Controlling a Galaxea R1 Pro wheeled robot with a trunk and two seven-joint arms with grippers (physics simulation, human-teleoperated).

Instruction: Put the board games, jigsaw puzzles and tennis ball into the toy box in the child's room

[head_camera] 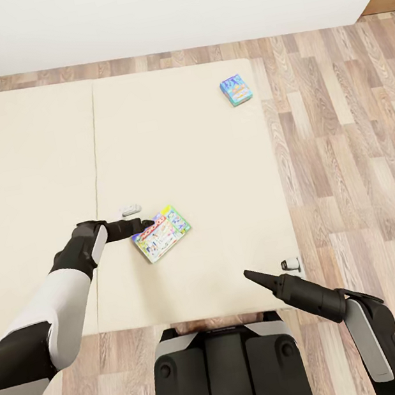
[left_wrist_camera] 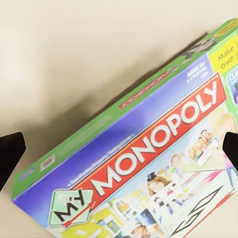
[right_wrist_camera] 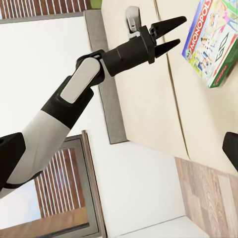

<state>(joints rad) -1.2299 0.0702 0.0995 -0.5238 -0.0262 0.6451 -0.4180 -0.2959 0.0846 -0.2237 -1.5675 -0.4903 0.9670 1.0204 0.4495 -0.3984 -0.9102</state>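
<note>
Bed (head_camera: 186,134): a plain cream mattress is seen spread wide below the head camera, divided by a lengthwise seam; a thin grey frame edge is shown in the right wrist view beside the mattress (right_wrist_camera: 144,99).
Monopoly box (head_camera: 161,232): laid flat on the mattress, just beside the seam, printed face up, turned at an angle; a green edge and the red "MONOPOLY" banner are shown in the left wrist view (left_wrist_camera: 148,168), and the box is also seen in the right wrist view (right_wrist_camera: 210,42).
Second game box (head_camera: 236,89): a smaller blue-green box is laid flat near the far corner of the bed, well apart from the Monopoly box.
Left gripper (head_camera: 145,223): held low over the mattress at the Monopoly box's far edge, fingers spread and nothing grasped; in the right wrist view (right_wrist_camera: 171,33) a gap is seen between the two dark fingers, just short of the box.
Right gripper (head_camera: 250,275): held over the near edge of the bed, well apart from the Monopoly box; whether it is spread or closed cannot be told.
Floor (head_camera: 345,152): wood planks are laid beside the bed and along the wall.
Wall (head_camera: 163,2): plain white, met by the floor beyond the bed.
</note>
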